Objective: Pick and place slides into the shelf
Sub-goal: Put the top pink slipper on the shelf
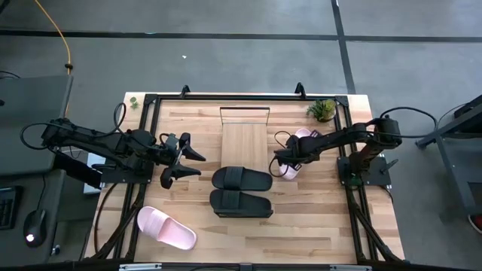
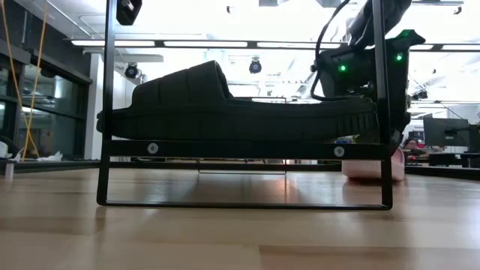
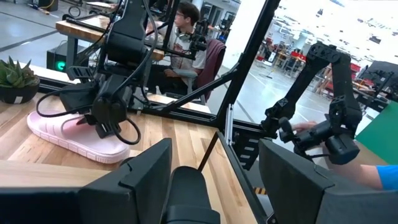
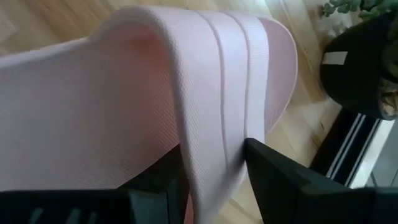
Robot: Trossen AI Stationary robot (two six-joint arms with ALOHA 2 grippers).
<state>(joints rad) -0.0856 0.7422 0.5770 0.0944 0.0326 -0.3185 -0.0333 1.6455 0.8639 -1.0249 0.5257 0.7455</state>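
Note:
Two black slides (image 1: 241, 179) (image 1: 241, 204) lie side by side across the near end of the shelf (image 1: 245, 141), whose wire frame (image 1: 245, 111) stands at its far end. In the low view one black slide (image 2: 225, 105) rests at the level of a black frame's crossbar. A pink slide (image 1: 166, 228) lies on the table near its left near corner. The second pink slide (image 1: 300, 147) sits right of the shelf, with my right gripper (image 1: 285, 162) part open around its strap. My left gripper (image 1: 200, 165) hovers open left of the black slides. My right gripper (image 4: 214, 180) straddles the pink slide's wide strap (image 4: 214, 124) at its edge, one finger (image 4: 155, 183) inside the strap's arch and the other finger (image 4: 280, 180) on its ribbed outer side. It comes slanting down from the table's right side. The sole (image 3: 68, 140) rests on the table.
A small potted plant (image 1: 322, 110) stands at the far right corner, close behind the second pink slide. A black frame (image 1: 151, 102) runs round the table's edges. Beyond the table a person (image 3: 180, 25) sits at a desk, and a blue sleeve (image 3: 382, 177) shows by another arm.

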